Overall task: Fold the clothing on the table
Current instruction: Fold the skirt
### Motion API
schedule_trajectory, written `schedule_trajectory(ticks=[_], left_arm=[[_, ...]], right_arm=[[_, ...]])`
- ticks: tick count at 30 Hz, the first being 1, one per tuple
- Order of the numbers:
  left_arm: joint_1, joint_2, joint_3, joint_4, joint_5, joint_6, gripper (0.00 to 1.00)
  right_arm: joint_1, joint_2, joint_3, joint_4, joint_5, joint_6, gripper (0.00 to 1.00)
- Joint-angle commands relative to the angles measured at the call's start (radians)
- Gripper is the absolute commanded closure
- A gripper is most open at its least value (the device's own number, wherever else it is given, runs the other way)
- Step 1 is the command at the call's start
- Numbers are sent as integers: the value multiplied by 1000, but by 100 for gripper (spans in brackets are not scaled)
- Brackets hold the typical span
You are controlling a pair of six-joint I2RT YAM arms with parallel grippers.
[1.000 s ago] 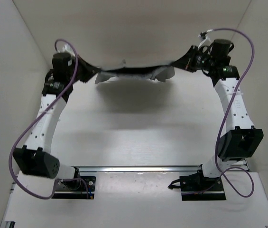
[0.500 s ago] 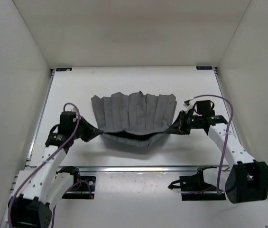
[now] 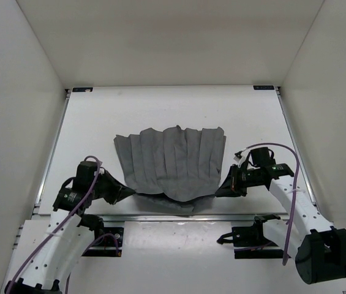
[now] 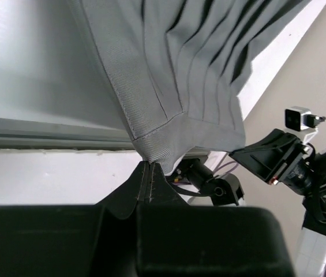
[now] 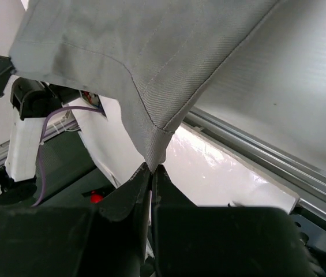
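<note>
Clothing [image 3: 173,162] spread on table [image 3: 99,119], left gripper [image 3: 130,194] and right gripper [image 3: 220,190] each pinching a near corner

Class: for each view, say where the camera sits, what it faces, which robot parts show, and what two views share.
Top external: above and behind, looking down at table, clothing, left arm, right arm.
Left wrist: looks along the left gripper pinching a clothing corner.
Right wrist: likewise, right gripper.
Shared: the clothing.
</note>
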Motion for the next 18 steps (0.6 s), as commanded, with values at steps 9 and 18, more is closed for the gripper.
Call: schedule_trajectory(ticks=[9, 18], left_arm=[[66, 195, 139, 234, 51, -55, 100], [129, 354, 153, 421, 62, -98, 100]], right_arm=[[-80, 161, 209, 127, -136, 2, 100], [-124, 379, 398, 297, -217, 100, 100]])
